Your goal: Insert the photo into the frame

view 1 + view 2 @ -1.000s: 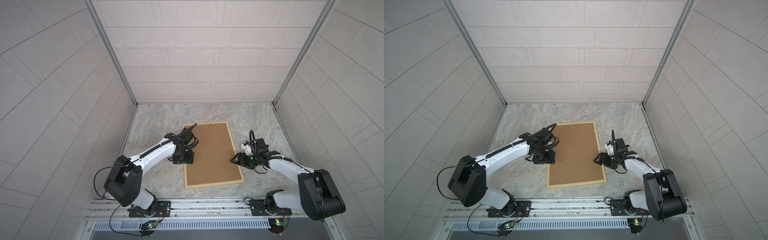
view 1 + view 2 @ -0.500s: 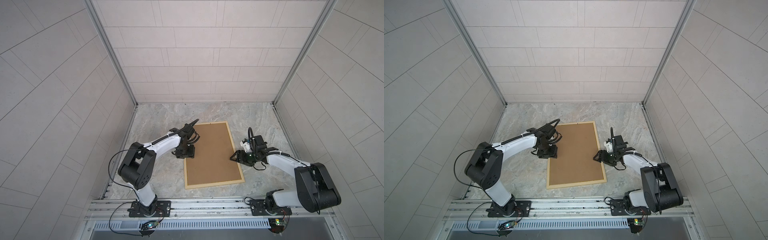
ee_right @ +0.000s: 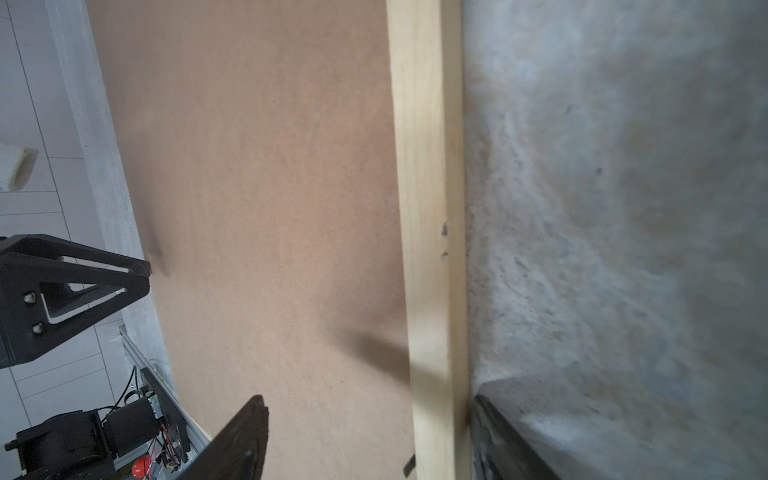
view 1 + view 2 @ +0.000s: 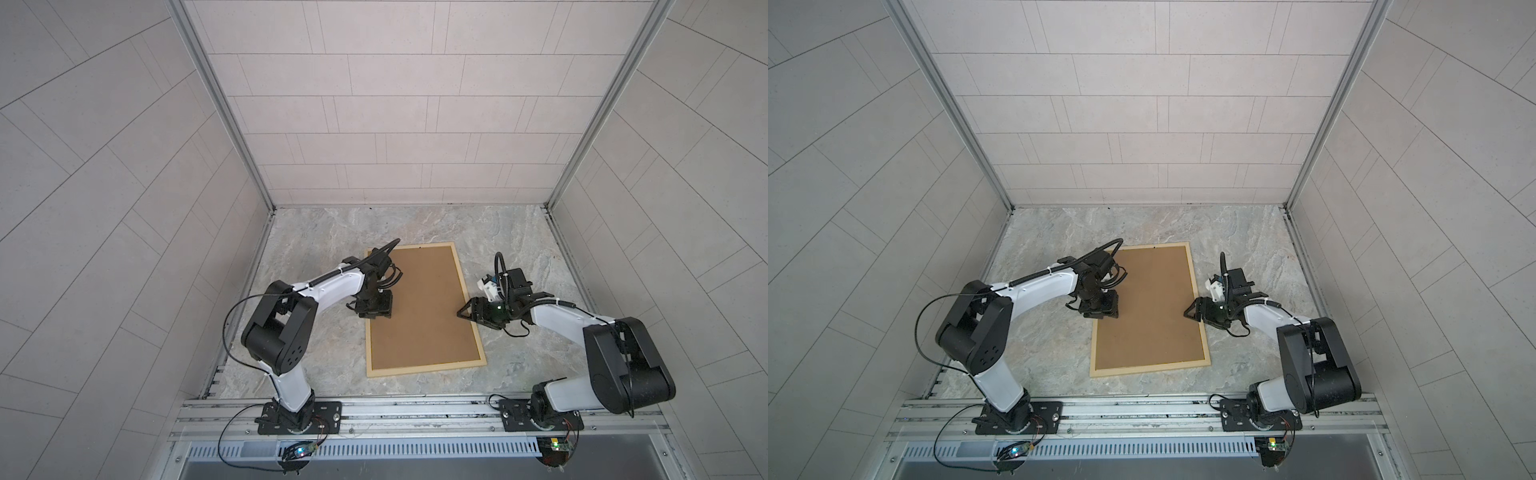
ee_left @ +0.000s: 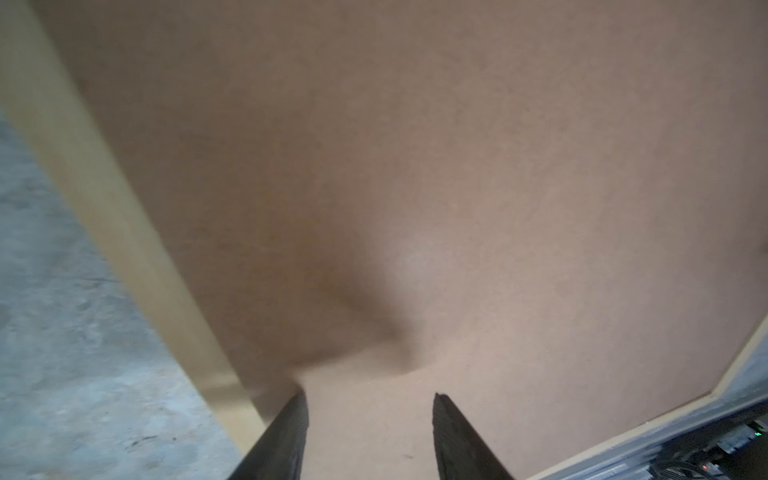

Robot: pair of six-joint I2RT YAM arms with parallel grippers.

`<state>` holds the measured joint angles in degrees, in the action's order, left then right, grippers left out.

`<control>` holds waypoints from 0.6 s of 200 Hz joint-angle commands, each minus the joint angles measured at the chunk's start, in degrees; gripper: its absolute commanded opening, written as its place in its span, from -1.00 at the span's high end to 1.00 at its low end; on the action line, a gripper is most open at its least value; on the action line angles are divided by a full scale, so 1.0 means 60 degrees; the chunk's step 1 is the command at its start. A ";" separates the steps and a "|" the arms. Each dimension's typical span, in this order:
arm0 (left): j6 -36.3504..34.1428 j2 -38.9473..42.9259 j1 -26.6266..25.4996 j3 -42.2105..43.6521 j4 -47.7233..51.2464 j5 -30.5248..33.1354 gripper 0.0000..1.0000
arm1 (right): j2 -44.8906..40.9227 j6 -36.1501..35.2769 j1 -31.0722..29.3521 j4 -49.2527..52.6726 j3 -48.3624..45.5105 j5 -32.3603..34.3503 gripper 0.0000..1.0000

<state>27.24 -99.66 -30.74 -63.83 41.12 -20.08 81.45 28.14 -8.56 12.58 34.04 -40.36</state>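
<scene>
Frame (image 4: pixel 426 368) of pale wood lies flat on the marble surface (image 4: pixel 324 232), with a brown backing board (image 4: pixel 424 307) filling it. My left pincer (image 5: pixel 368 401) hangs partly spread over the board beside the left bar, holding nothing. My right pincer (image 3: pixel 368 401) stands wide astride the right bar, gripping nothing.

You are looking at a large thin rectangular frame of pale natural wood (image 4: pixel 426 368), its bars showing smooth, matt grain. Inside the frame, a plain brown backing board (image 4: pixel 424 307) is reading matt and finely fibrous. Around the frame, the grey marbled tabletop (image 4: pixel 332 232) is looking stone-like and slightly rough. Past the frame's near end, a ribbed silver rail (image 4: pixel 415 411) is shining dully like bare metal.
</scene>
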 commanded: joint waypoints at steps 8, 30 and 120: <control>0.0205 0.0272 -0.0052 0.0229 -0.0234 -0.0362 -0.09 | 0.0312 0.0102 -0.0044 -0.0001 -0.0413 -0.0099 -0.46; 0.0172 0.0605 0.0025 0.0179 0.0249 0.0385 -0.09 | 0.0222 0.0121 -0.0048 0.0024 -0.0459 -0.0139 -0.45; -0.0323 0.1011 0.0670 0.0789 0.0543 0.0210 -0.11 | -0.0383 -0.0078 -0.0041 0.0646 -0.0449 0.0215 -0.48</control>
<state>26.41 -92.51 -26.55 -60.97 43.44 -17.54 79.37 28.49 -8.62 13.34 32.49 -40.88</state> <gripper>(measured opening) 0.561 0.738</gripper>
